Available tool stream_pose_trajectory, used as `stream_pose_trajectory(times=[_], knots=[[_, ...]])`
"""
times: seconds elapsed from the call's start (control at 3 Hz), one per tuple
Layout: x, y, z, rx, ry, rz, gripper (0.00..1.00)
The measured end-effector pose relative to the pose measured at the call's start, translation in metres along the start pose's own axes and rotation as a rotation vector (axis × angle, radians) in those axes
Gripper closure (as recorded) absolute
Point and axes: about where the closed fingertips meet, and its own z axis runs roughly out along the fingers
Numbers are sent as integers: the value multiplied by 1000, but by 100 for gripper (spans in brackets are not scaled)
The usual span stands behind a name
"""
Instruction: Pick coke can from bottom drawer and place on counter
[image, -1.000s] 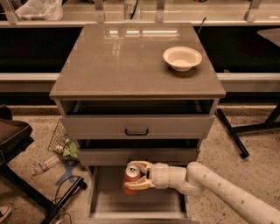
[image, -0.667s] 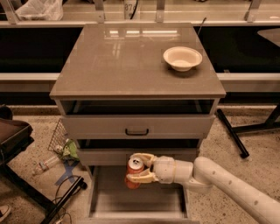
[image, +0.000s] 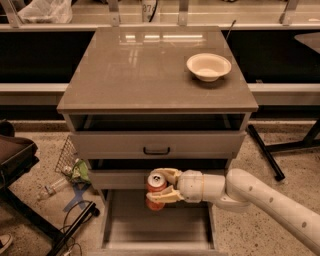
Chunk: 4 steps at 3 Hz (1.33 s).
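The coke can, red with a silver top, is upright in my gripper, lifted above the bottom drawer in front of the middle drawer's face. The gripper's cream fingers close on the can from the right, one behind it and one in front. My white arm comes in from the lower right. The bottom drawer is pulled out, its flat grey floor bare. The counter is the glossy grey-brown top of the cabinet, well above the can.
A cream bowl sits on the counter's right rear. The top drawer with a black handle is slightly open. A wire basket, green litter and a clear bottle lie on the floor at left. A dark chair stands far left.
The gripper has lifted the can higher above the bottom drawer and shifted it slightly right, up in front of the middle drawer's face.
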Motion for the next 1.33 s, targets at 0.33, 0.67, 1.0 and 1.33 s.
stream_pose_trajectory(times=[0.33,0.67,1.0,1.33], knots=[[-9,-2,4,-5,-13,-8,100],[-54,-14,0,24,-51,-9,100],[-104,-29,-11,75,-74,5,100],[-209,-68,-24,176,-22,-4,100]])
